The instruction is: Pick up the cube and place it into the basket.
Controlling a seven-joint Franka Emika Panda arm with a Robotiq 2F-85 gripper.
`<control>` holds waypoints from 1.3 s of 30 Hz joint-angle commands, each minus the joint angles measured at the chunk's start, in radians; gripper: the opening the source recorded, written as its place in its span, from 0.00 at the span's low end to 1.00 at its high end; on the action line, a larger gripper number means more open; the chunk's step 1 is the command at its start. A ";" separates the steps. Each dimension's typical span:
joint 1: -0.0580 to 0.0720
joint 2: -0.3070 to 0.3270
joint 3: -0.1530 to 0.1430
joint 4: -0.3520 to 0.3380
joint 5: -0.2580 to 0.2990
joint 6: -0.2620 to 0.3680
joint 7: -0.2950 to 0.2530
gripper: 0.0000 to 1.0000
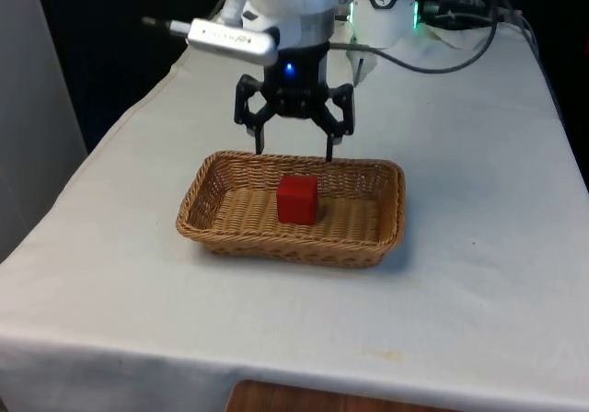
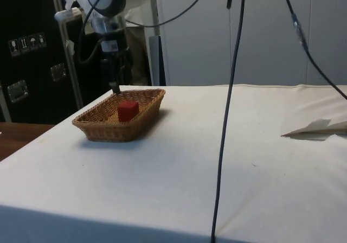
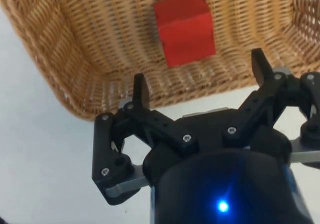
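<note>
Table: white cloth, bare towards the front view's left, carrying the one container near its middle.

Basket: shallow oblong wicker tray, standing flat on the table, long side across the front view. In the side view it sits at the far left corner of the cloth.

Cube: red, resting on the basket floor about midway along, clear of the walls in the front view; also visible in the side view and wrist view. It stands free, with nothing touching it. Judged placed.

Pincer: black, two fingers spread wide, empty, hanging above the basket's far rim, behind the cube. The wrist view shows the fingertips over the rim weave, with the cube beyond them and apart.

Step in hand, as judged: withdrawal after release. Handling notes:
- Lift straight up first, keeping the fingers spread, so that neither tip catches the far rim; wicker is light and would drag or tip if snagged.
- Make no sideways sweep until the tips stand well above the rim.
- Do not bring the fingers together low down.

Paper: folded sheet at the side view's far right, well apart.
</note>
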 commanded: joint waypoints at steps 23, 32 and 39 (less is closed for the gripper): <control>0.003 -0.129 -0.003 -0.027 -0.015 -0.060 -0.122 1.00; 0.003 -0.152 -0.003 -0.017 -0.014 -0.076 -0.185 1.00; 0.007 -0.171 -0.003 -0.021 -0.014 -0.080 -0.223 1.00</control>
